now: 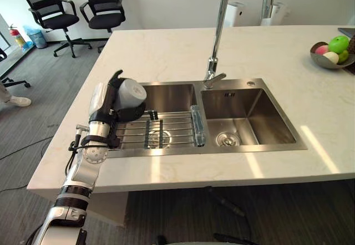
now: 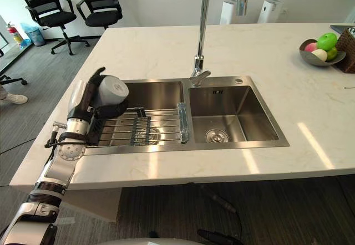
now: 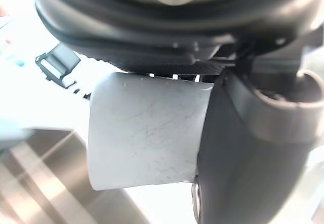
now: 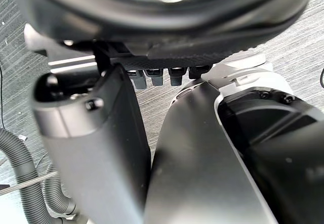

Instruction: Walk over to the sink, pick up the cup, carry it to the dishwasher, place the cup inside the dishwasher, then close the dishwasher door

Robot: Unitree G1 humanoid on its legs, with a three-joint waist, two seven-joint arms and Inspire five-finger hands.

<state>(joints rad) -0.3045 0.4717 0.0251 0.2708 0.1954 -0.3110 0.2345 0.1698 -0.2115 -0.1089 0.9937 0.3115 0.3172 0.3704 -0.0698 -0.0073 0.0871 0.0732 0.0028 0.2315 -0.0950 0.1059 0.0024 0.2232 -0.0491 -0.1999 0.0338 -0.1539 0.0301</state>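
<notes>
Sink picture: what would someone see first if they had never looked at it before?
First, the left robot hand, curled round a grey cup held over the left end of the steel sink. Next, the tall shiny tap behind the two basins, and a fruit bowl on the counter's far right.

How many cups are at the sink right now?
1: a grey cup, held in the left hand above the wire rack over the left basin. The right basin holds none. None seems hidden.
</notes>
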